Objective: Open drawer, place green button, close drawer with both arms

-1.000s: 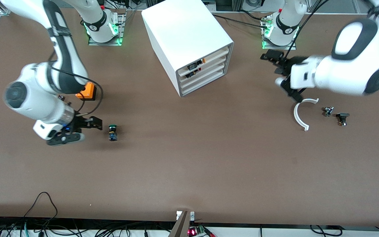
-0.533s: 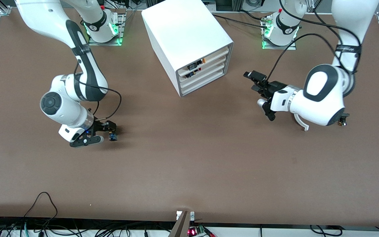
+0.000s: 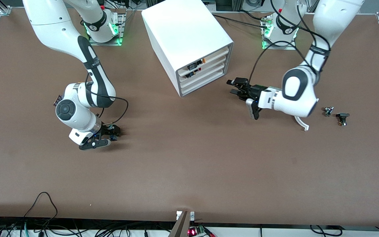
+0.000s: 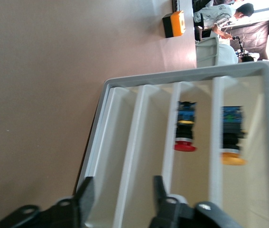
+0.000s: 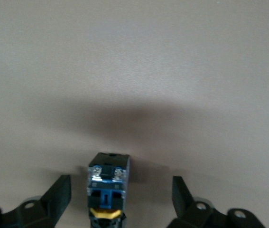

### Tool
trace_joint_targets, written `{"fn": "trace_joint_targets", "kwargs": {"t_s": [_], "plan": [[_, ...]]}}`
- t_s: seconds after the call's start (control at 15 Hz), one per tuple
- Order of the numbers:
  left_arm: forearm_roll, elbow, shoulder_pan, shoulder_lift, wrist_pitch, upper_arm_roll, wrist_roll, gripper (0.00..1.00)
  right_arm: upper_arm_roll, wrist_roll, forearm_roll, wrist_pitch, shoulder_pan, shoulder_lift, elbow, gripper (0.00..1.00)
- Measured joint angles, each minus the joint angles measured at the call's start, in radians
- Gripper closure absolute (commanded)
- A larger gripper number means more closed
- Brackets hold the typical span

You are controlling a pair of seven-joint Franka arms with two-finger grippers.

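Right gripper [image 5: 120,190] low over the surface [image 3: 189,171] toward the right arm's end — jaws apart, straddling the button [image 5: 106,183], not clamped. Button lying on the surface, blue base showing between the fingers [image 5: 58,194].

Left gripper [image 4: 120,199] just in front of the cabinet [image 3: 184,36], at the lower drawers — jaws apart, nothing held. Lowest tray open, empty. Red-capped button [image 4: 185,128] and orange-capped button [image 4: 231,135] seen in upper trays.

White curved piece [image 3: 303,124] and two small black parts [image 3: 336,113] toward the left arm's end.
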Motion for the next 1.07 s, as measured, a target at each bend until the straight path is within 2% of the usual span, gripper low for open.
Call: {"fn": "trace_joint_targets", "kwargs": {"t_s": [0.13, 0.2, 0.27, 0.47, 0.53, 0.6, 0.67, 0.73, 0.87, 0.93, 1.07], "plan": [[-0.011, -0.038, -0.005, 0.014, 0.063, -0.044, 0.013, 0.50, 0.000, 0.000, 0.000, 0.015, 0.016, 0.007, 0.000, 0.28], [-0.014, -0.052, -0.012, 0.029, 0.084, -0.063, 0.032, 0.50, 0.000, 0.000, 0.000, 0.021, 0.028, 0.010, 0.000, 0.39], [-0.025, -0.056, -0.014, 0.037, 0.086, -0.066, 0.046, 0.51, 0.000, 0.000, 0.000, 0.022, 0.030, 0.011, 0.000, 0.43], [-0.179, -0.100, -0.017, 0.071, 0.089, -0.083, 0.175, 0.53, -0.004, -0.001, 0.000, 0.023, 0.025, 0.013, 0.000, 0.62], [-0.231, -0.119, -0.022, 0.086, 0.095, -0.091, 0.226, 0.53, -0.006, -0.002, 0.000, 0.024, 0.023, 0.015, 0.000, 0.75], [-0.272, -0.134, -0.032, 0.101, 0.099, -0.097, 0.267, 0.55, -0.007, -0.003, 0.000, 0.024, 0.023, 0.016, 0.000, 0.93], [-0.303, -0.145, -0.043, 0.116, 0.104, -0.100, 0.298, 0.58, -0.007, -0.003, 0.000, 0.025, 0.023, 0.016, 0.000, 1.00], [-0.321, -0.152, -0.053, 0.128, 0.107, -0.102, 0.315, 0.65, -0.008, -0.003, 0.000, 0.025, 0.023, 0.016, 0.000, 1.00], [-0.331, -0.153, -0.068, 0.141, 0.108, -0.103, 0.324, 0.89, -0.008, -0.003, 0.000, 0.025, 0.023, 0.016, 0.001, 1.00], [-0.331, -0.153, -0.070, 0.143, 0.108, -0.104, 0.324, 0.97, -0.008, -0.003, 0.000, 0.025, 0.023, 0.016, 0.003, 1.00], [-0.331, -0.152, -0.070, 0.142, 0.107, -0.104, 0.335, 1.00, -0.009, -0.003, 0.000, 0.026, 0.023, 0.016, 0.009, 1.00]]}}
